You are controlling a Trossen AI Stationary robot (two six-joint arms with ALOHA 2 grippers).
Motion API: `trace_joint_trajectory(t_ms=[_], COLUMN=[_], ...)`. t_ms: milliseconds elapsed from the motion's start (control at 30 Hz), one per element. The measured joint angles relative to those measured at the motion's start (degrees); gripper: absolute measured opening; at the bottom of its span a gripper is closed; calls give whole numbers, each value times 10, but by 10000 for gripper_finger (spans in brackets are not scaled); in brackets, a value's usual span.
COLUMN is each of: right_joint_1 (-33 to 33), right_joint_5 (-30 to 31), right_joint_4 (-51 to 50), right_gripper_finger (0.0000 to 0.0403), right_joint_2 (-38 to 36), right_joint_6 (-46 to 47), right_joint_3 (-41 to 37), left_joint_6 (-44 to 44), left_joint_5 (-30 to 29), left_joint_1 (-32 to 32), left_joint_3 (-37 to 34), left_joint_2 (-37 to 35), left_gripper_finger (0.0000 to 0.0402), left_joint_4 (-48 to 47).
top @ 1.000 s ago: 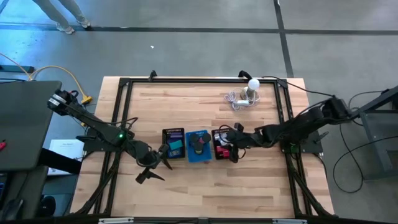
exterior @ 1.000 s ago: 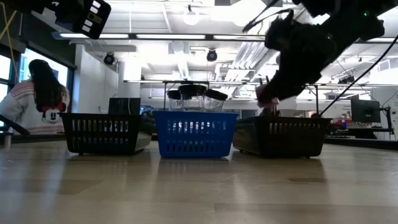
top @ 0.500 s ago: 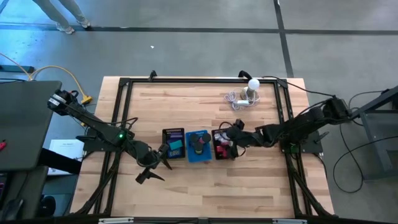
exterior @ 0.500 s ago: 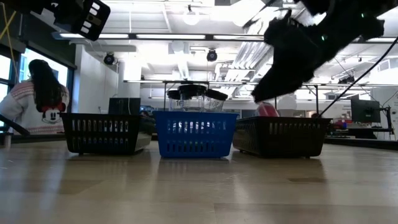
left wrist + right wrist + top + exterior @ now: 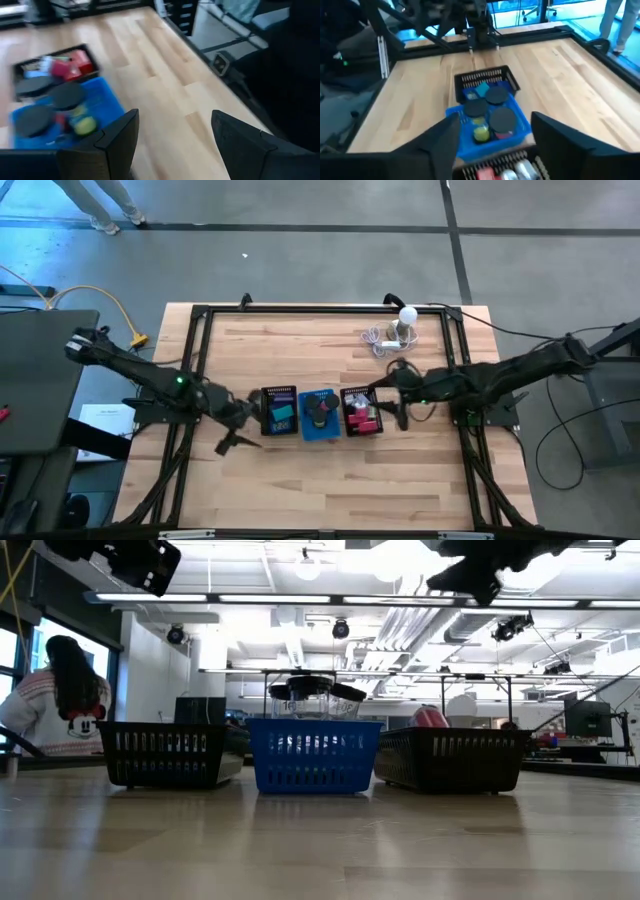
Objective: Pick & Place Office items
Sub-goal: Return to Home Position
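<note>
Three trays stand in a row mid-table. The left black mesh tray (image 5: 279, 394) holds a teal block (image 5: 283, 413). The blue tray (image 5: 321, 435) holds black discs (image 5: 502, 119) and a yellow-green thing (image 5: 480, 132). The right black mesh tray (image 5: 346, 412) holds red items (image 5: 364, 420). My left gripper (image 5: 243, 430) hovers open just left of the row, with nothing between its fingers (image 5: 120, 132). My right gripper (image 5: 392, 406) hovers open above the table, right of the row, and is also empty (image 5: 495, 125).
A white bulb with a coiled cable (image 5: 402, 322) sits at the far right of the table. Black frame rails (image 5: 197, 350) run along the table's edges. Bare wood lies in front of and behind the trays. A seated person (image 5: 62, 690) shows beyond the table.
My right gripper has risen out of the right black mesh tray. A red thing that was at its fingertips now lies in that tray. My left gripper has moved a little toward the table's far edge.
</note>
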Motion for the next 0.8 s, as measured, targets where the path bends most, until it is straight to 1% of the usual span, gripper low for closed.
trace_joint_trajectory(t_ms=[100,200,300,333,367,433,633,700,800], right_joint_1=[1,1,4,4,4,4,-17,-28,-46], right_joint_5=[8,21,33,34,32,23,-2,-20,-52], right_joint_4=[-67,-142,-161,-160,-151,-115,1,61,127], right_gripper_finger=[201,135,60,35,18,9,3,3,3], right_joint_2=[-55,-95,-113,-119,-123,-132,-178,-201,-232], right_joint_6=[-13,-15,-18,-29,-40,-50,-62,-61,-54], right_joint_3=[0,-1,-11,-24,-36,-66,-175,-215,-271], left_joint_6=[23,32,-11,-12,-7,4,10,10,10], left_joint_5=[0,-3,-3,-3,-3,-6,-5,21,91], left_joint_1=[32,70,106,117,131,157,236,257,282], left_joint_3=[0,-1,-14,-21,-26,-38,-63,-79,-107], left_joint_2=[-51,-85,-95,-97,-97,-99,-125,-143,-176], left_gripper_finger=[241,241,241,241,241,241,241,241,241], left_joint_4=[-64,-130,-135,-136,-139,-139,-126,-104,-87])
